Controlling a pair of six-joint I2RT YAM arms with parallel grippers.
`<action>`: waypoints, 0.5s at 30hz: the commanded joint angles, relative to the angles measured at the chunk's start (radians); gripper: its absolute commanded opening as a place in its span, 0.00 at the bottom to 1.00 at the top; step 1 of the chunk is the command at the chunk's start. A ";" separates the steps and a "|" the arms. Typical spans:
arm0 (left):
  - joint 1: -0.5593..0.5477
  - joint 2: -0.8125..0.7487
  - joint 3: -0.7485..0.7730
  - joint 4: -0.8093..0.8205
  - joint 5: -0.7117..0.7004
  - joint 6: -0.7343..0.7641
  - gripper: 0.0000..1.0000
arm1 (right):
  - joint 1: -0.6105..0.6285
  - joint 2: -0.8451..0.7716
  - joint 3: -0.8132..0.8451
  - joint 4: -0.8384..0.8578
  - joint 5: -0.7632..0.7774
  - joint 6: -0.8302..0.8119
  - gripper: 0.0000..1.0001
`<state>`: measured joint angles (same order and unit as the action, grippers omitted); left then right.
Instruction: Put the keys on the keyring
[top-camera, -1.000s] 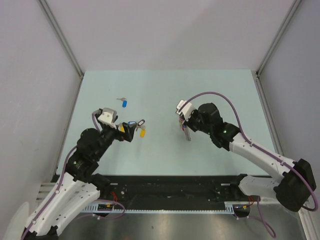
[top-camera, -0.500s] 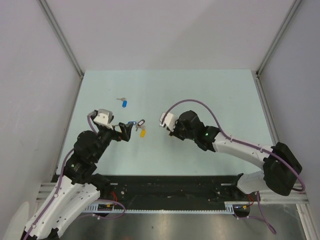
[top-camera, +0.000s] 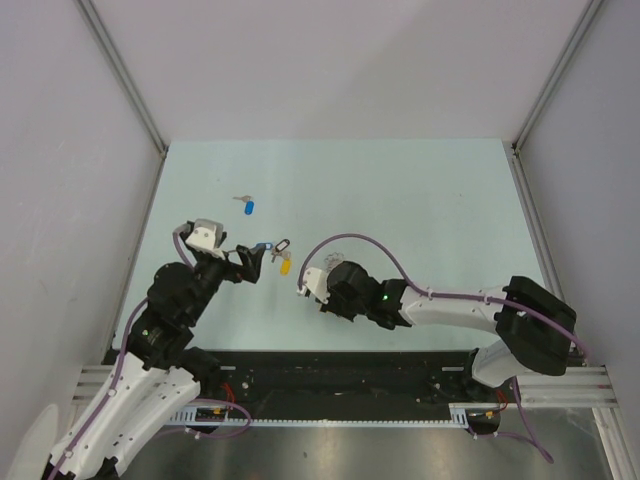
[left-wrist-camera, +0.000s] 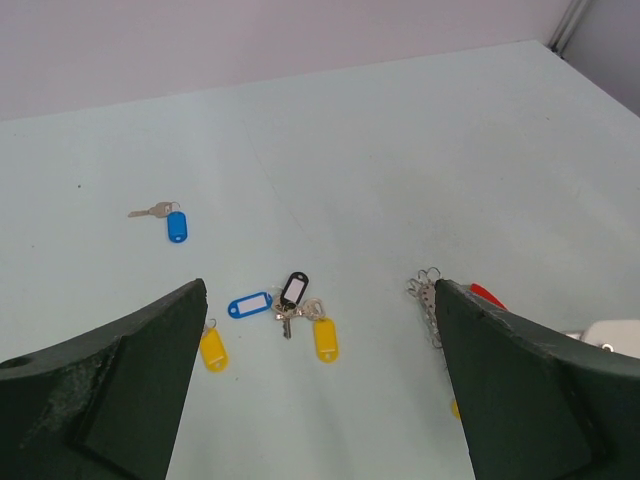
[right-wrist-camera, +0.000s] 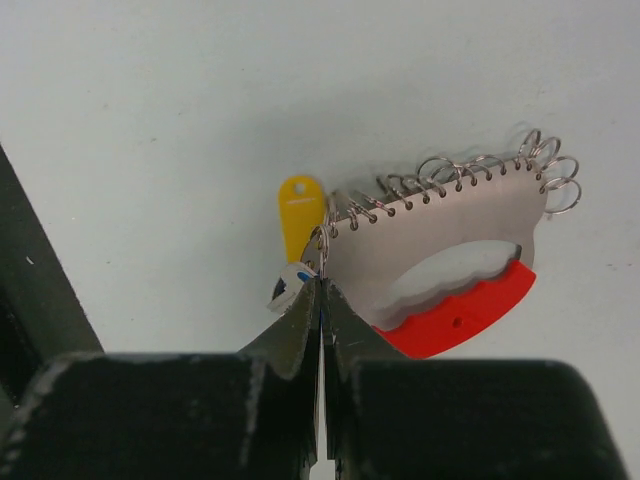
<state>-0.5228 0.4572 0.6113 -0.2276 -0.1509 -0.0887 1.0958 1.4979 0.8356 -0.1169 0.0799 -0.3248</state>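
Observation:
Several keys lie loose on the pale table. One with a blue tag (left-wrist-camera: 177, 225) lies apart at the far left. A cluster with blue, black (left-wrist-camera: 294, 288) and yellow (left-wrist-camera: 326, 339) tags lies ahead of my left gripper (left-wrist-camera: 320, 400), and another yellow tag (left-wrist-camera: 212, 350) lies by its left finger. The left gripper is open and empty, just short of the cluster (top-camera: 278, 252). My right gripper (right-wrist-camera: 322, 285) is shut on a small ring at the corner of the keyring (right-wrist-camera: 450, 230), a silvery part with wire links and a red arc (right-wrist-camera: 470, 312). A yellow tag (right-wrist-camera: 299, 215) and a blue-white tag sit beside its fingertips.
Grey walls with metal corner posts (top-camera: 125, 75) close in the table on three sides. The black rail (top-camera: 340, 375) with the arm bases runs along the near edge. The right arm (top-camera: 440, 305) stretches low across the near middle, its wrist close to the key cluster.
The right arm has swung left and toward the near edge, carrying the keyring from mid-table to beside the key cluster. The left gripper has drawn back slightly and stays open.

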 joint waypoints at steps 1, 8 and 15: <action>0.009 0.001 -0.004 0.016 0.011 -0.028 1.00 | 0.039 0.010 -0.021 0.060 0.044 0.079 0.00; 0.009 0.008 -0.004 0.014 0.014 -0.029 1.00 | 0.073 -0.011 -0.041 0.046 0.052 0.142 0.02; 0.009 0.006 -0.005 0.013 0.014 -0.029 1.00 | 0.079 -0.059 -0.039 0.026 0.044 0.207 0.25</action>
<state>-0.5220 0.4648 0.6079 -0.2279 -0.1463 -0.0910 1.1687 1.4910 0.7982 -0.1005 0.1165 -0.1795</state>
